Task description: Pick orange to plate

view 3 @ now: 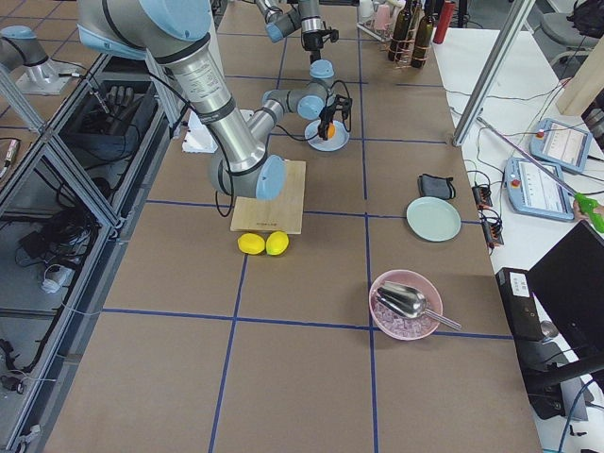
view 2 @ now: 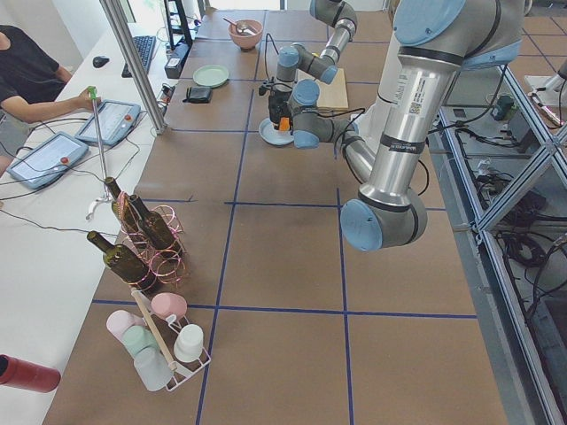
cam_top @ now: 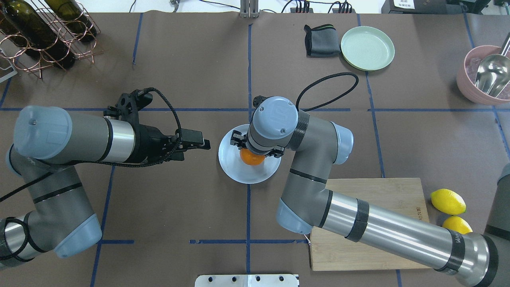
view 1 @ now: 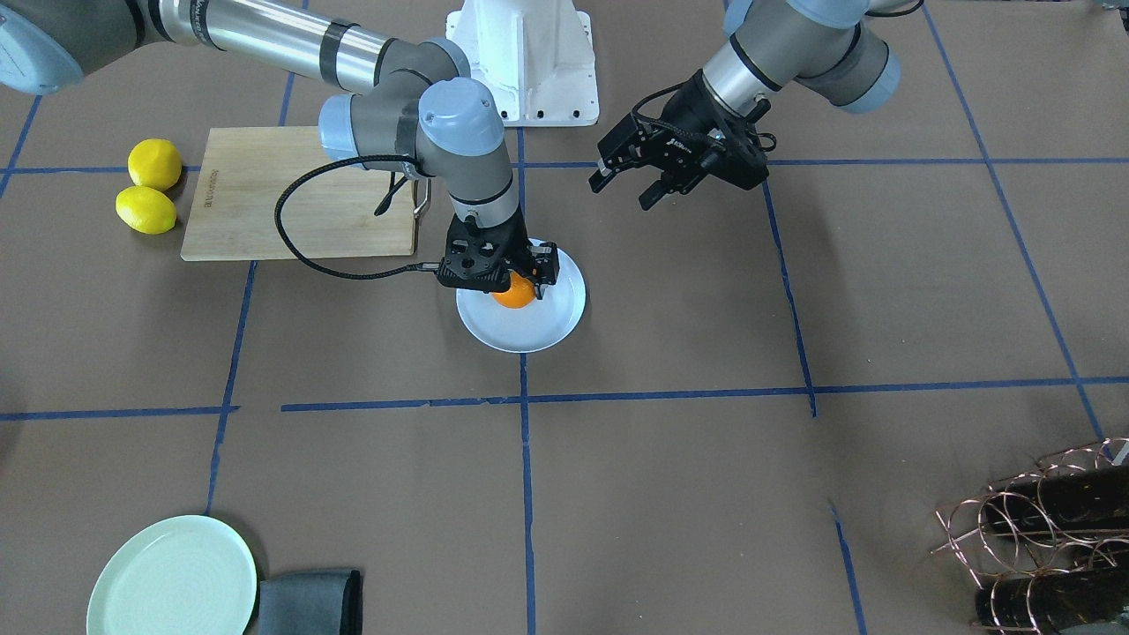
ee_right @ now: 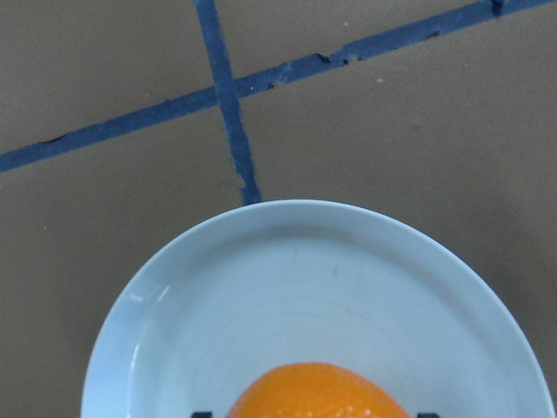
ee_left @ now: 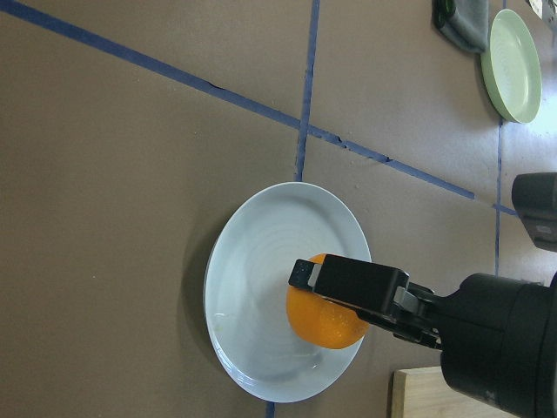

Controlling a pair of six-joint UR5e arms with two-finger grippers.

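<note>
The orange [view 1: 514, 293] sits low over the middle of the glossy white plate [view 1: 529, 333], near the table's centre. My right gripper [view 1: 512, 280] points straight down, its fingers closed against the orange's two sides. The left wrist view shows one black finger [ee_left: 348, 283] across the orange [ee_left: 326, 329] above the plate [ee_left: 252, 279]. In the right wrist view the orange's top [ee_right: 318, 392], much of the plate and the taped table show. My left gripper [view 1: 624, 187] hovers open and holds nothing, a short way from the plate on the robot's left.
Two yellow lemons [view 1: 150, 185] lie beside a wooden cutting board [view 1: 265, 194] under the right arm. A mint-green plate [view 1: 172, 578] and a grey cloth [view 1: 309, 600] sit at the far edge. A copper wine rack [view 1: 1050, 529] and a pink bowl with a scoop [cam_top: 486, 75] stand in the far corners.
</note>
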